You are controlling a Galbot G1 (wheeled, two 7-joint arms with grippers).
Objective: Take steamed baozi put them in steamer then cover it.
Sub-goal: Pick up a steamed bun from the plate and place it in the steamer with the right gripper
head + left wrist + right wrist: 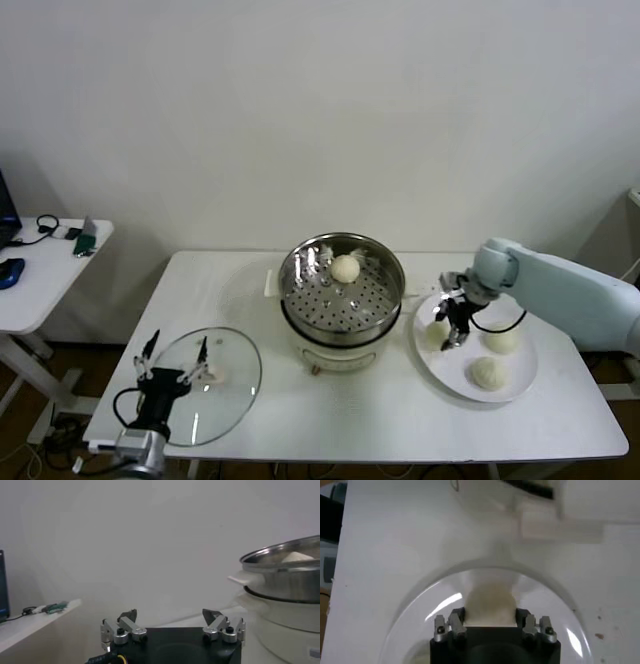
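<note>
So we're mid-loading here. Our right hand [452, 322] is just over the white plate [520, 385], fingers clamped on one steamed baozi [489, 602]; the right wrist view shows the bun squeezed between both pads, held just above the plate near the steamer side. Looks to us like the grab is made and the lift has just started.

Next move, as we see it: keep raising it straight up, swing over the rim of the steamer [341, 285] and set it on the perforated floor beside the bun already in there, not on top of it. The dough is soft, so a tight squeeze could dent it.

Our left hand [171, 368] hovers with its fingers spread wide over the cover [228, 400], which lies flat on the surface [350, 420] at the front left. It isn't holding anything.

Count time:
- baozi: four total, one in the steamer [345, 268], two on the plate, one in the grip
- steamer: one
- cover: one
- plate: one

So three buns to go, then the lid.
</note>
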